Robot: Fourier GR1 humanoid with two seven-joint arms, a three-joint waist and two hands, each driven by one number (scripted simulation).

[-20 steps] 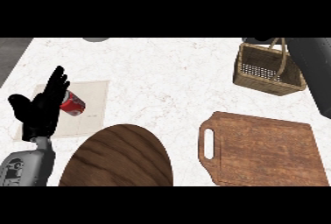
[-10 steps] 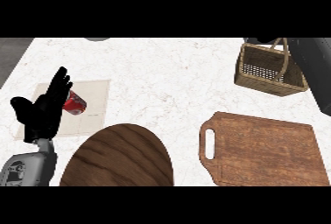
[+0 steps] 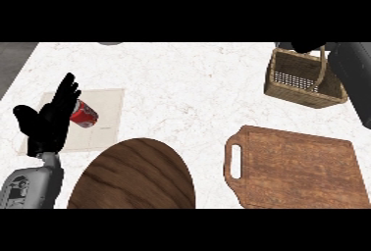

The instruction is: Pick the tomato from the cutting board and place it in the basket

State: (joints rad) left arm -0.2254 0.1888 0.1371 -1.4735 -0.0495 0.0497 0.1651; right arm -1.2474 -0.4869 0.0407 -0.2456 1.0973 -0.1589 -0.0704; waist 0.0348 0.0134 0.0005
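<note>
A pale marbled surface (image 3: 188, 83) fills the head view. At the left, the left hand (image 3: 49, 122) is held open with fingers straight and pointing up, its grey forearm (image 3: 30, 186) entering from the near edge. Just right of the fingers a red can (image 3: 84, 113) lies tilted on a light square mat (image 3: 98, 122). A dark wooden oval board (image 3: 134, 176) sits at the near middle. To its right lies a brown cutting board (image 3: 297, 169) with a handle slot on its left side. At the far right stands a wicker basket (image 3: 301, 81); above it, dark fingers of the right hand (image 3: 308, 46) show, mostly hidden at the far edge.
</note>
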